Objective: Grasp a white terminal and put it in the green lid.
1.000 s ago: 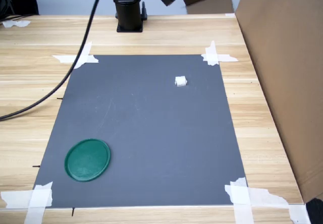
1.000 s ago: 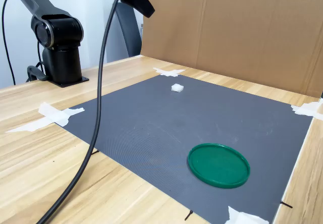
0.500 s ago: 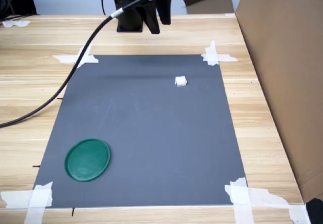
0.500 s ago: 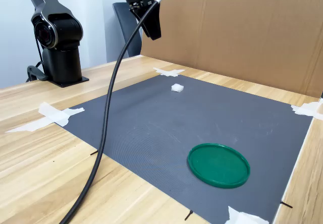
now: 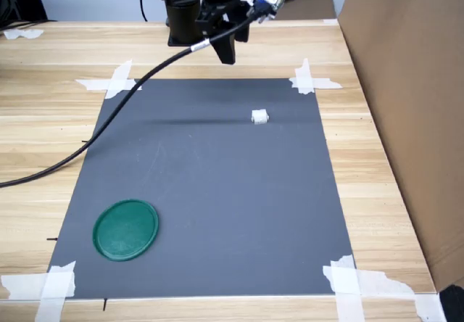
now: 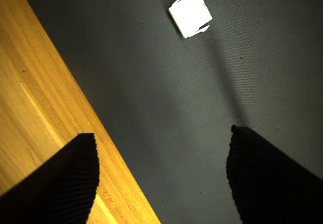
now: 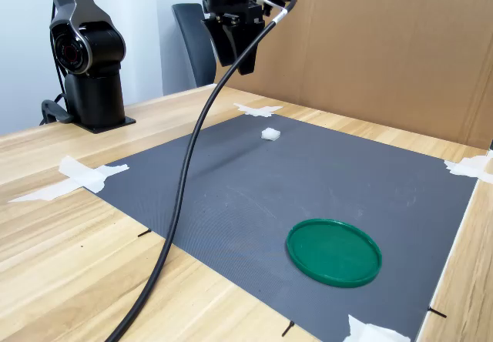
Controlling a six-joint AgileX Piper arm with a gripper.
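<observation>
The white terminal [image 5: 259,117] [image 7: 269,134] lies on the dark grey mat [image 5: 217,206], towards the first exterior view's upper right. The green lid [image 5: 126,229] [image 7: 333,251] rests flat near the mat's corner at the first exterior view's lower left, far from the terminal. My gripper [image 5: 228,55] [image 7: 244,66] hangs in the air above the mat's far edge, short of the terminal and well above it. In the wrist view its two dark fingers [image 6: 55,183] stand wide apart with nothing between them, and the terminal [image 6: 190,13] lies beyond the gripper [image 6: 160,135].
A tall cardboard wall [image 5: 406,83] [image 7: 370,49] lines one side of the wooden table [image 5: 43,119]. The arm's black base [image 5: 186,17] [image 7: 88,72] stands behind the mat. A black cable [image 5: 109,112] [image 7: 185,203] trails over the mat. White tape strips [image 5: 312,81] hold its corners.
The arm has swung down and forward over the mat's far edge, nearer to the terminal, and the cable has swung with it. Terminal and lid have not moved.
</observation>
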